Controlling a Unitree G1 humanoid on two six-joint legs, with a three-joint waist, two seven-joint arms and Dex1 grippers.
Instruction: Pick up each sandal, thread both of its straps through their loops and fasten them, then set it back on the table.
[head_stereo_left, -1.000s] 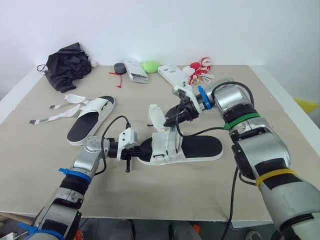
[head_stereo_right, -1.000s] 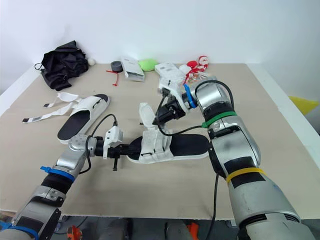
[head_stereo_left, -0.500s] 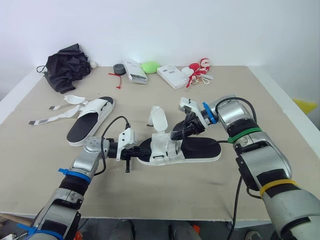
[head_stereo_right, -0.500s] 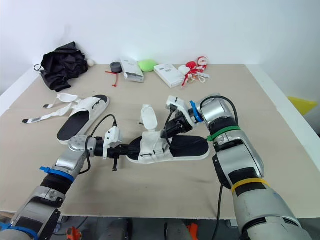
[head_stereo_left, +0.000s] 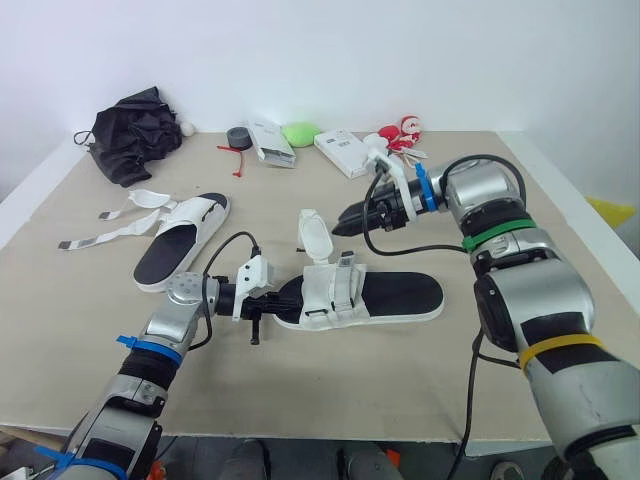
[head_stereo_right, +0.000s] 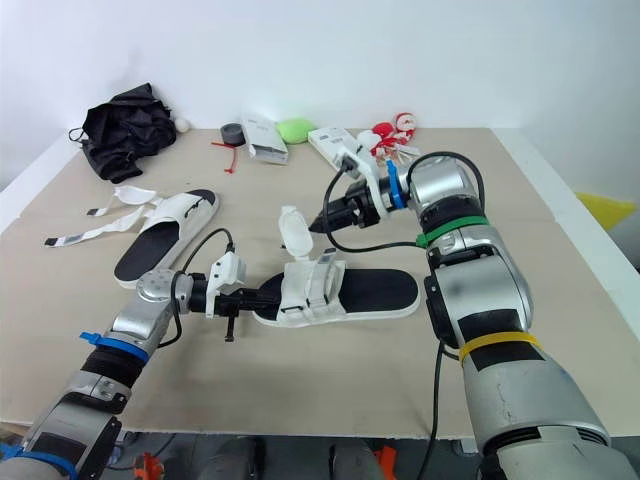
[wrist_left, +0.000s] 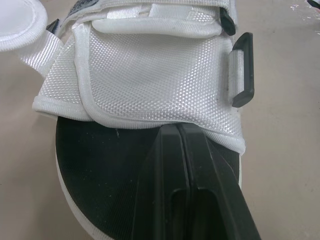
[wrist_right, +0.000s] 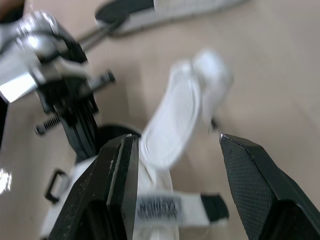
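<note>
The left pincer (wrist_left: 180, 129), fingers together, pins the sandal (head_stereo_left: 405, 297) just ahead of it, so the right pincer (head_stereo_left: 338, 220), jaws apart, should close squarely on the upright strap (head_stereo_left: 313, 235) before its tips.

No readable text anywhere. The label (wrist_right: 157, 208) on a strap of the near sandal (head_stereo_left: 400, 297) has dark print, too blurred to read. The white boxes (head_stereo_left: 343, 152) at the back carry faint markings, too small to make out.
</note>
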